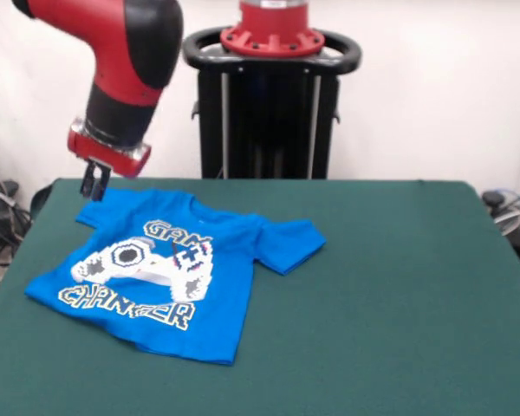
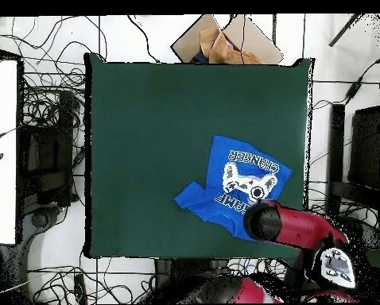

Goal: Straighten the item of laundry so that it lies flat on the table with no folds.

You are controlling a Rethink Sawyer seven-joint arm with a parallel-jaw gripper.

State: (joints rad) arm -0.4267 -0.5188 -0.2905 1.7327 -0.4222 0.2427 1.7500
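The item of laundry (image 1: 169,277), a bright blue T-shirt with a white controller print and the words "GAME CHANGER", lies print-up on the left part of the green table (image 1: 399,286). One sleeve (image 1: 295,244) is spread out toward the middle; the other shoulder (image 1: 88,212) looks bunched, and the hem is uneven. My gripper (image 1: 94,184) hangs just above that bunched shoulder corner, and contact with the cloth cannot be made out. In the overhead view the shirt (image 2: 245,176) lies near the table's (image 2: 161,143) lower right, and the red arm (image 2: 292,230) covers the gripper.
The shirt sits close to the table's left edge (image 1: 17,260) in the front view. An open cardboard box (image 2: 225,38) stands beyond the table's top edge in the overhead view. Cables (image 2: 50,119) run over the floor around the table.
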